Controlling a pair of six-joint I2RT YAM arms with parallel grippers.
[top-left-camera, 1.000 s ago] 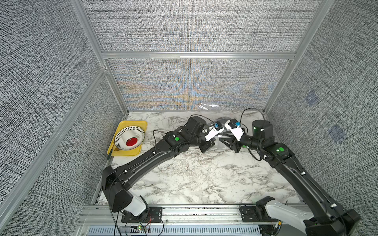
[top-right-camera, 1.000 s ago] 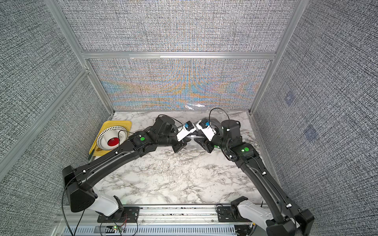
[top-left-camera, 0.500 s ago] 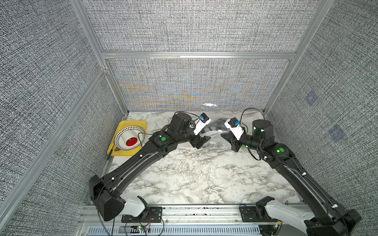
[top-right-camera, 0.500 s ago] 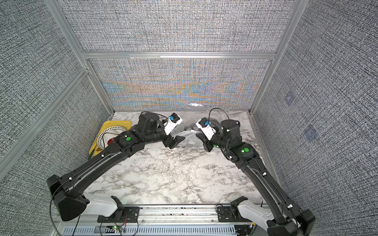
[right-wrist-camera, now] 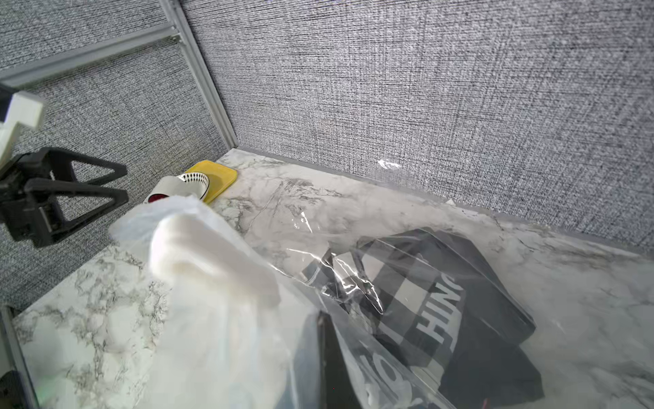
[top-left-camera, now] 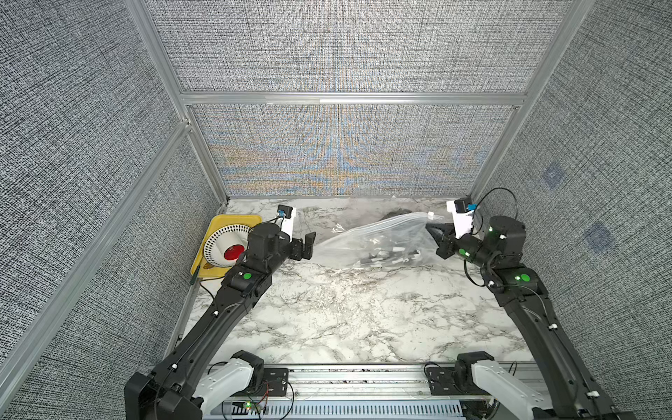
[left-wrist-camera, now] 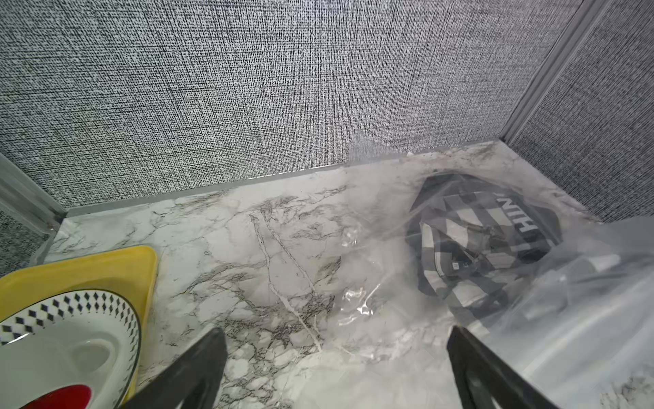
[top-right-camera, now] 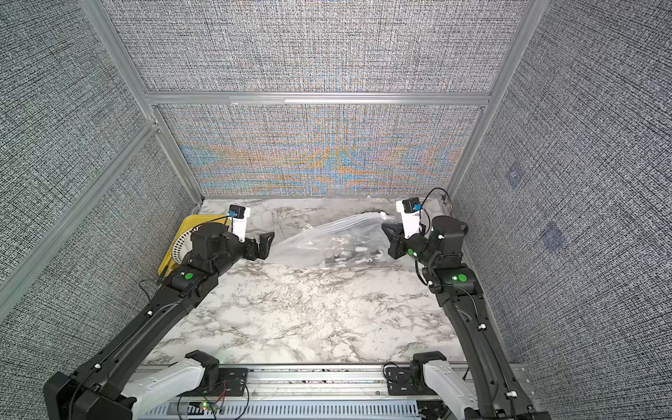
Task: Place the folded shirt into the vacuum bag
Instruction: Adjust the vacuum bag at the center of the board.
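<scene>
My right gripper (top-left-camera: 432,230) sits at about 2 o'clock on the table (top-left-camera: 345,316). Its jaws are pinched fully together on the zip-seal edge of the vacuum bag (top-left-camera: 371,240), just below the small white clip (top-left-camera: 431,215). That end of the bag is raised off the marble, while the rest slopes down toward 10 o'clock. My left gripper (top-left-camera: 309,244) waits there with its jaws spread wide and holding nothing, close to the bag's low end but apart from it.

The folded shirt (left-wrist-camera: 485,240), checked black and white with lettering, shows through the plastic in both wrist views. I judge it already inside, lying toward 1 o'clock near the back wall. I cannot tell how far it is from the mouth.

My main worry is the grip. I have only thin, slick film in one set of jaws, and the shirt's weight pulls on it. A sharp tug could slide the film out, and the mouth would flop shut or fold over. Lifting much higher could instead drag the shirt along the marble and undo its fold.

The second risk is on my left. The yellow tray (top-left-camera: 232,221) with the patterned plate (top-left-camera: 220,247) lies at 10 o'clock, right beside that arm. A careless swing back would knock the plate.

Closing my left jaws blindly could also catch both layers of the bag.
</scene>
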